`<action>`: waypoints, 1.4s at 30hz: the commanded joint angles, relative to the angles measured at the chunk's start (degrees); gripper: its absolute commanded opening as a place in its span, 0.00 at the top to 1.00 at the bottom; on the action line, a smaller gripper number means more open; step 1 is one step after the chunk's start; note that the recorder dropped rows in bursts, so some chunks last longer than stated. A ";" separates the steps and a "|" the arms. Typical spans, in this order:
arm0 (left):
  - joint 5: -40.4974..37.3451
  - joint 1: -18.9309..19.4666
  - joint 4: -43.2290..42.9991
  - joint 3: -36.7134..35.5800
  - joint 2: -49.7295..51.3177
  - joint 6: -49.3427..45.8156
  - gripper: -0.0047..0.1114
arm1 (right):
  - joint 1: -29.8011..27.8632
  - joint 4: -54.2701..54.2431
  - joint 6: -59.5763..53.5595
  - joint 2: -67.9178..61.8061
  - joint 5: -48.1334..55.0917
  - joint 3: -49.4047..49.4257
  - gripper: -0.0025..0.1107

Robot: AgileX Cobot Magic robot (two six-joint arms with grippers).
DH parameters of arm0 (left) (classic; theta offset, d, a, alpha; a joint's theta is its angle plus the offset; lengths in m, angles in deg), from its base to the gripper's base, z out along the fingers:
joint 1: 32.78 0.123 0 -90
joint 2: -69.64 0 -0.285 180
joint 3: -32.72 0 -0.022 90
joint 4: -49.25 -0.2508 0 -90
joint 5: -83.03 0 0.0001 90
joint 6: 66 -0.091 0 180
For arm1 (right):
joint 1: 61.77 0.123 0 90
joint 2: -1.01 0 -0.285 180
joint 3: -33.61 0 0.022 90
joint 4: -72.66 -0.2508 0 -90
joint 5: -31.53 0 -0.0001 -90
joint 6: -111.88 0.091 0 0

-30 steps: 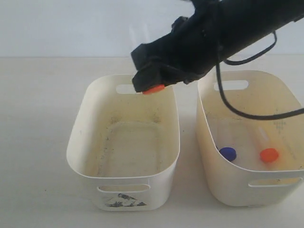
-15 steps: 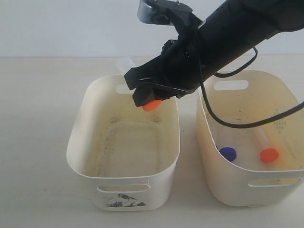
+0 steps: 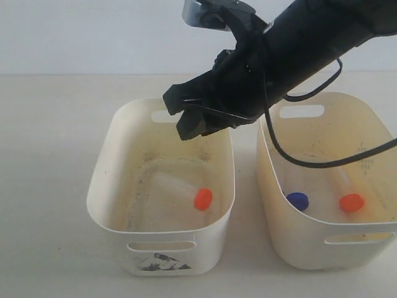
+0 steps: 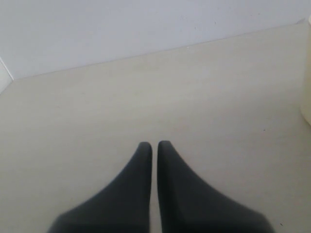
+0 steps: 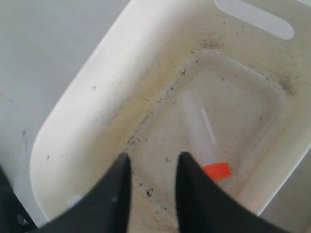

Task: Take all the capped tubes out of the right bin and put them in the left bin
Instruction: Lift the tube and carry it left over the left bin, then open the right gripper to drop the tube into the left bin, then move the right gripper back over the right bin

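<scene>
One orange-capped tube (image 3: 181, 191) lies in the left bin (image 3: 118, 167). Your right jaws hang above it, parted and empty. Left jaws are pressed together on nothing. The blue-capped tube (image 3: 298, 200) and second orange-capped tube (image 3: 351, 202) sit in the right bin (image 3: 298, 245). They're likely light, stiff and slick, so grip mid-barrel.
</scene>
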 commanded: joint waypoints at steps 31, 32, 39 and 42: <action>0.23 -0.08 0.18 0.21 0.03 0.54 0.92 | -7.47 48.24 45.93 6.39 23.31 -0.15 0.97; 0.23 -0.08 0.18 0.21 0.03 0.54 0.92 | -8.28 46.60 44.52 6.23 23.31 -0.15 0.97; 0.23 -0.08 0.18 0.21 0.03 0.54 0.92 | -9.14 43.73 42.53 1.15 22.46 -0.15 0.97; 0.23 -0.08 0.18 0.21 0.03 0.54 0.92 | -9.14 43.23 40.85 -1.83 22.22 -0.15 0.97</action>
